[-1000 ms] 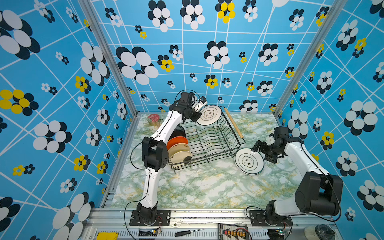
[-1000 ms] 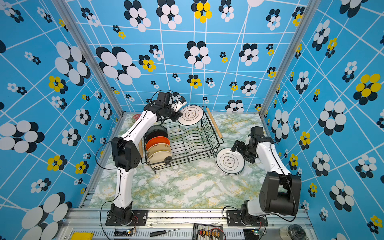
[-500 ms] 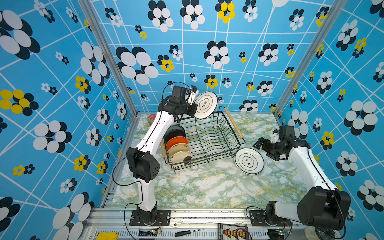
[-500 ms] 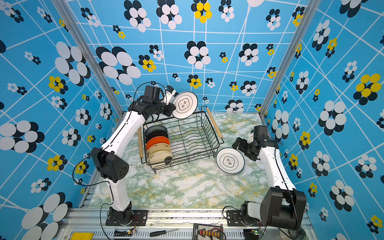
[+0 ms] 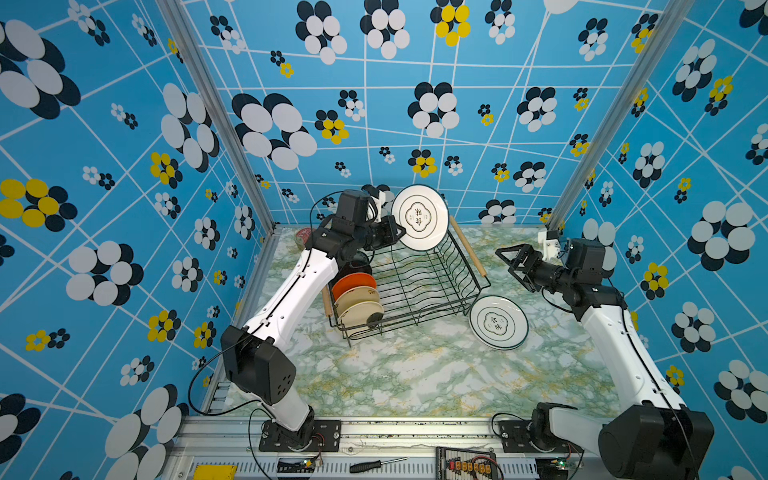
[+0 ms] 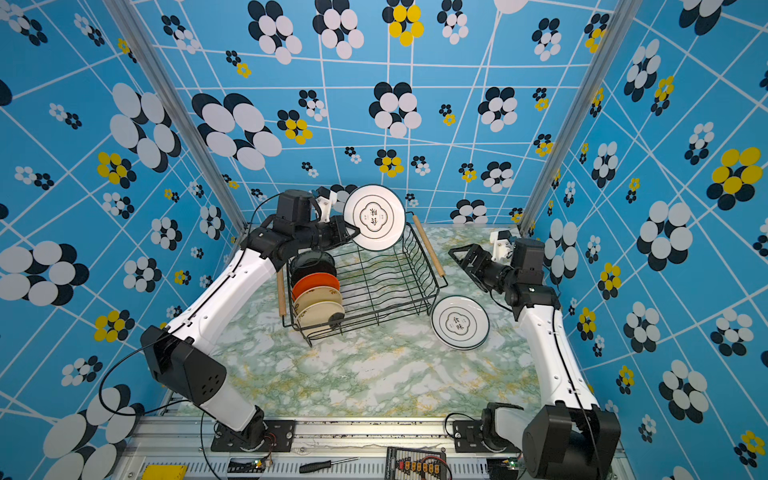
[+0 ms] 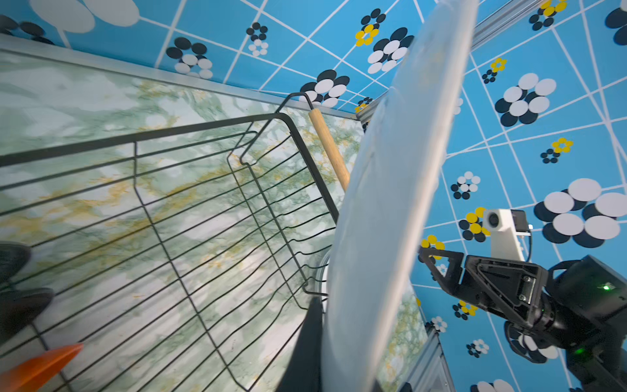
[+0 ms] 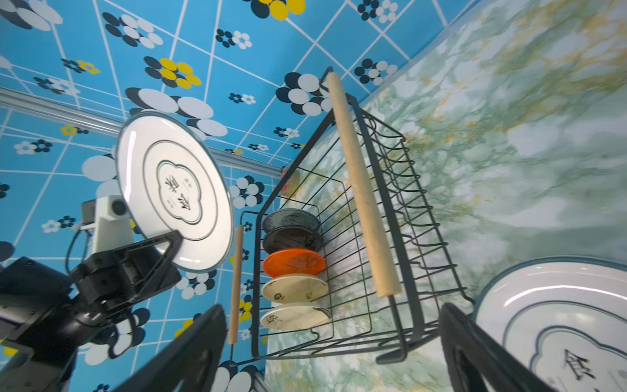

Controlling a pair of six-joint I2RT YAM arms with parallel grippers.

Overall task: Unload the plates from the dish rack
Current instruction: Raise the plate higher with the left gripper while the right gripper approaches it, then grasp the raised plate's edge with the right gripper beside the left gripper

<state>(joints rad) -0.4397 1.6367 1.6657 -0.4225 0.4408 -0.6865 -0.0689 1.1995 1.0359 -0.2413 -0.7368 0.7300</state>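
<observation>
In both top views the left gripper [image 5: 397, 231] is clamped on the lower rim of a white plate [image 5: 419, 217] with a dark ring and lobed emblem, holding it upright in the air above the far end of the dish rack [image 5: 440, 309]. At the rack's left end stands a row of small plates [image 5: 356, 296]: dark, orange, then cream. A second white plate [image 5: 498, 322] lies flat on the marbled tabletop [image 5: 415, 374], just beside the rack's near right corner. The right gripper [image 5: 509, 268] hangs above the table to the right of the rack with its jaws spread wide and nothing between them. A red-lidded tin [image 5: 304, 237] sits at the far left corner. In the left wrist view the held plate [image 7: 390, 203] appears nearly edge-on, pinched at its rim, with the rack's wire floor and a wooden handle [image 7: 329, 149] beyond it. In the right wrist view the open fingers [image 8: 190, 349] frame the rack [image 8: 400, 288]; the lifted plate [image 8: 176, 190] faces the camera, and the flat plate [image 8: 559, 305] lies by the other finger.
</observation>
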